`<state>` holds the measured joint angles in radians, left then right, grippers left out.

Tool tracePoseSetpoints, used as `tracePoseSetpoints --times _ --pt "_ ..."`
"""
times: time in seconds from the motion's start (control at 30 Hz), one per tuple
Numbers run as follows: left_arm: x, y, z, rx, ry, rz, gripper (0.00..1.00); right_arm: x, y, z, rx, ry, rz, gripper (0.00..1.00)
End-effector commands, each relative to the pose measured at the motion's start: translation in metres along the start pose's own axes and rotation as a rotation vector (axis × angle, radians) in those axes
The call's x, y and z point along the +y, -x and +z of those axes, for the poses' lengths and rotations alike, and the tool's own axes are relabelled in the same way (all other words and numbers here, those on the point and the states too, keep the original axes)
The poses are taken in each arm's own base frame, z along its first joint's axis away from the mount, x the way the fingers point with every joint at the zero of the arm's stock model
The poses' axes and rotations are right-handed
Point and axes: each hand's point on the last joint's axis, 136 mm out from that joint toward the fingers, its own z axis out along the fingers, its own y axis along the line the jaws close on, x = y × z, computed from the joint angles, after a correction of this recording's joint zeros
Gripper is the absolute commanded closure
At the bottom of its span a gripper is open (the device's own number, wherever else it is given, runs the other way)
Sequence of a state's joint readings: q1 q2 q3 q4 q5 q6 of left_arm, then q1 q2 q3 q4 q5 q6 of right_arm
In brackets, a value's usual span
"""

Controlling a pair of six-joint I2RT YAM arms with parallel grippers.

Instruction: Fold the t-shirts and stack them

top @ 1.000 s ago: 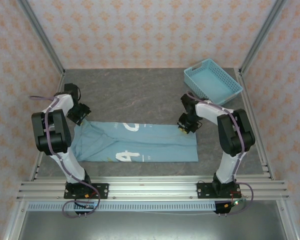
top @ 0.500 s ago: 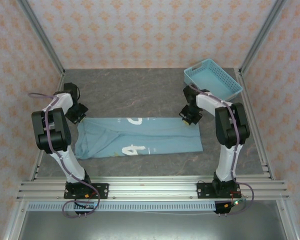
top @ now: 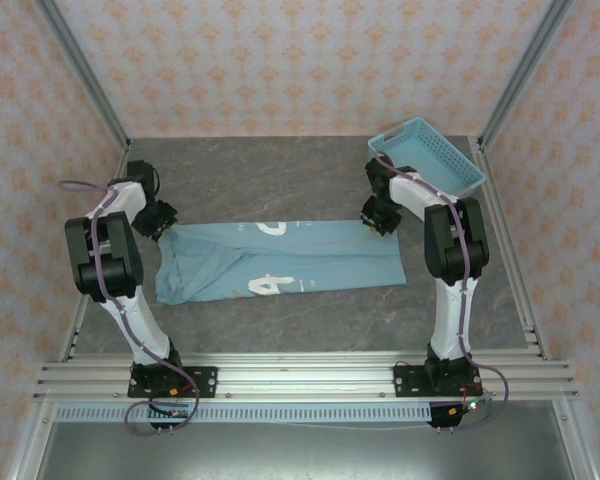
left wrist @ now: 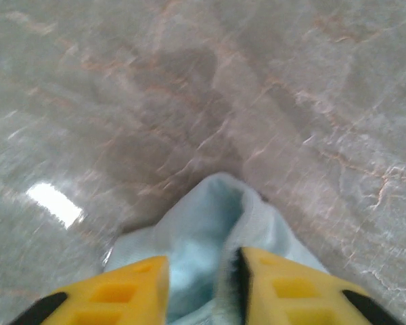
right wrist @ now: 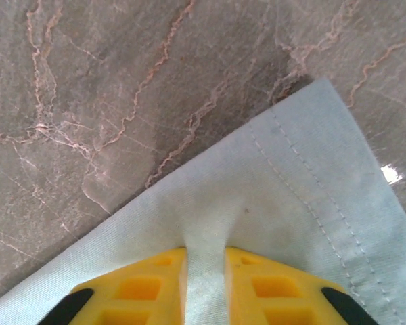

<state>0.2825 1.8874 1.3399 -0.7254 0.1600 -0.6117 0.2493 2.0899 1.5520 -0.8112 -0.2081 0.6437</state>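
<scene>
- Shirt (top: 280,262) lies flat on the table (top: 280,180) as a long folded band. It sits on the near side of the basket (top: 394,131) and runs away to the basket's left.
- White print shows on the shirt's top face, in the part of the band well away from the basket.
- My right gripper (top: 375,215) is down on the end of the shirt closest to the basket, just near of the basket's left corner and not touching it.
- Up close, my right gripper (right wrist: 205,261) is slightly open over a hemmed corner of the shirt (right wrist: 291,203). The cloth puckers into a ridge between my yellow fingers (right wrist: 155,277).
- My left gripper (top: 163,222) is at the shirt's other end, the far corner, well apart from the basket.
- There, at my left gripper (left wrist: 201,271), a rolled bunch of shirt (left wrist: 203,223) fills the gap between my fingers (left wrist: 132,288). Whether I'm pressing it or just framing it, I can't tell.
- The basket is tilted in the table's far right corner.
</scene>
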Motion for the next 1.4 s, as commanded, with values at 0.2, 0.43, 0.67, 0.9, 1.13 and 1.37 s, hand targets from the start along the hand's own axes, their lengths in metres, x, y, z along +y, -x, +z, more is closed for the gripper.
tracePoseSetpoints --times 0.2,0.43,0.67,0.9,1.13,1.37 --pt "0.050 -0.070 -0.062 -0.014 0.045 -0.096 0.57 0.013 -0.016 -0.059 -0.058 0.076 -0.159 0.70" --pt "0.087 -0.150 -0.049 0.163 0.076 -0.265 0.59 0.030 -0.063 -0.049 0.043 0.156 -0.215 0.70" --pt "0.090 -0.162 -0.044 0.169 0.064 -0.210 0.57 0.028 -0.075 -0.043 0.079 0.161 -0.243 0.70" --pt "0.088 -0.176 -0.034 0.194 0.040 -0.202 0.56 0.027 -0.076 -0.043 0.082 0.163 -0.241 0.70" --pt "0.083 -0.170 -0.031 0.166 0.028 -0.190 0.59 0.025 -0.080 -0.039 0.091 0.163 -0.231 0.70" --pt "0.086 -0.169 -0.030 0.158 0.046 -0.118 0.59 0.025 -0.080 -0.039 0.089 0.168 -0.222 0.70"
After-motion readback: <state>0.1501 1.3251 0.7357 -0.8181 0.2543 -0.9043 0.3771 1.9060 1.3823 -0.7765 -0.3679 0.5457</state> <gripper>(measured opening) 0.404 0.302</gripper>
